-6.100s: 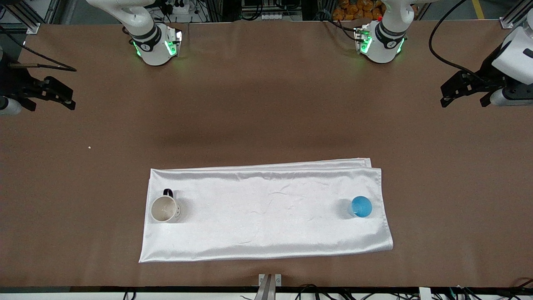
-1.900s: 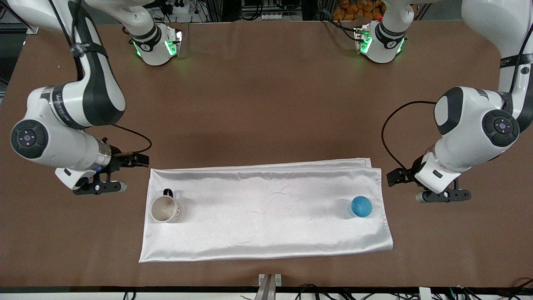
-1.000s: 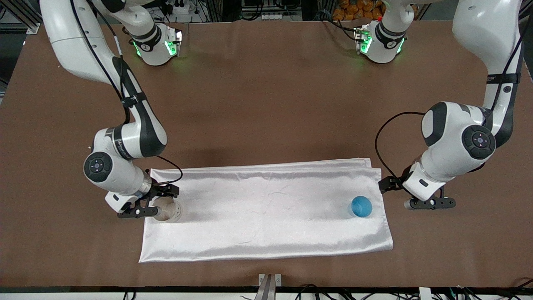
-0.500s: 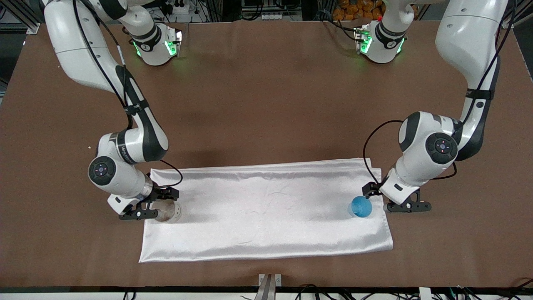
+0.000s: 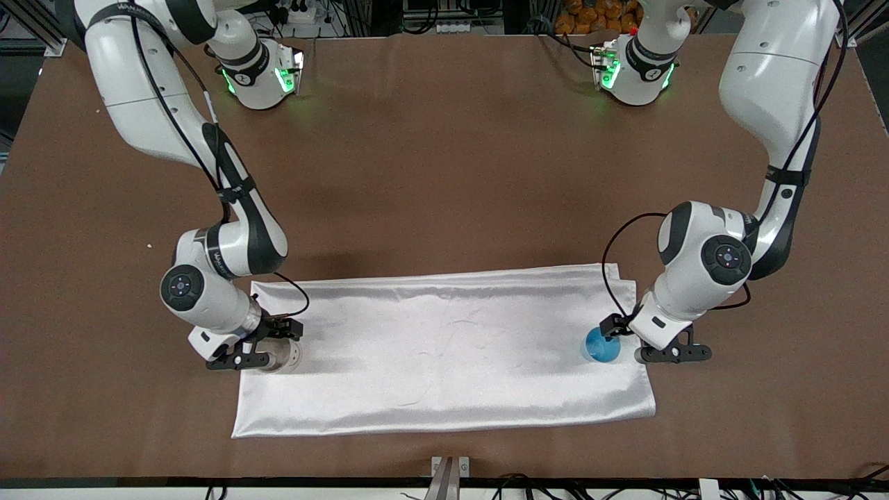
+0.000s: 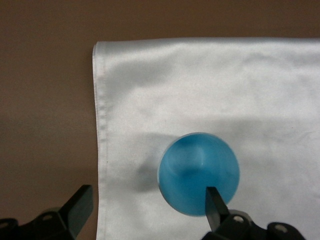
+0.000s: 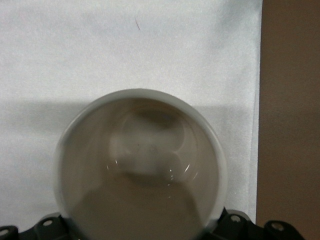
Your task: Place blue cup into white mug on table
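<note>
Two robot arms reach down to either end of a shiny white cloth (image 5: 444,347) spread on the brown table (image 5: 444,173). The blue cup (image 5: 601,345) stands on the cloth near its edge toward the left arm's end of the table. The left gripper (image 5: 628,342) hangs low over that edge with its jaws spread wide; in the left wrist view one fingertip (image 6: 215,200) overlaps the cup's rim (image 6: 199,172) while the other sits over bare table beside the cloth. At the cloth's end nearest the right arm, the white mug (image 5: 281,355) stands upright, mouth open, its inside showing cream in the right wrist view (image 7: 140,162). The right gripper (image 5: 260,345) sits low over the mug; its jaws are wide open, though whether they are starting to close cannot be told.
</note>
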